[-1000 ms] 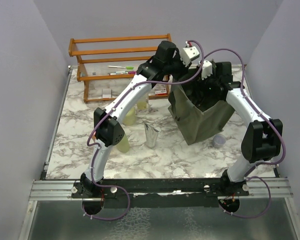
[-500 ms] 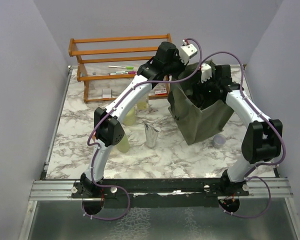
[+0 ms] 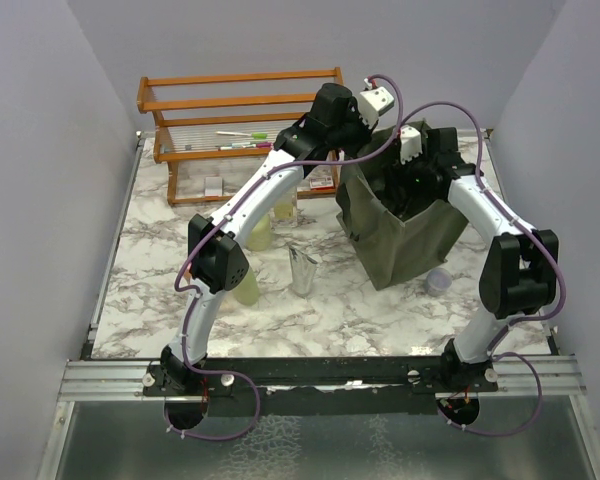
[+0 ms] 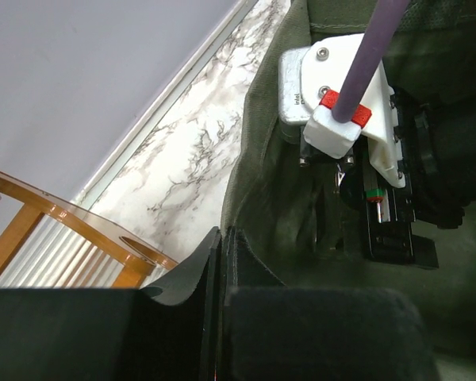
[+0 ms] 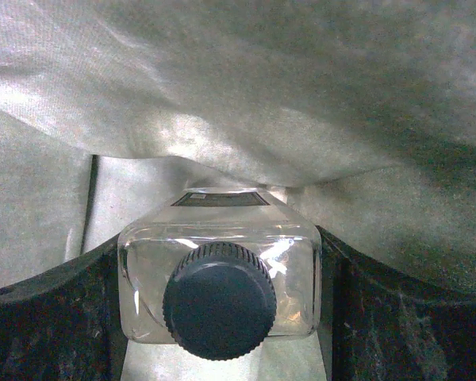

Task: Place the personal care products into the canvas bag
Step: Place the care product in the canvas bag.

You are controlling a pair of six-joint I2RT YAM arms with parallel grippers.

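Since the bag [image 3: 410,250] folds close around my right gripper [image 5: 220,242], there is little room inside. A crease hangs just over the bottle [image 5: 220,298] that it clamps from both sides. My left gripper [image 4: 222,254] is closed tight at the bag's rear left rim, near the rack [image 3: 240,78]; whether it pinches cloth I cannot tell. Bare table [image 3: 330,310] lies in front. I count one held bottle, three loose bottles [image 3: 259,232], one tube [image 3: 302,270] and one jar [image 3: 437,281]. The held one is clear, square-shouldered and black-capped.
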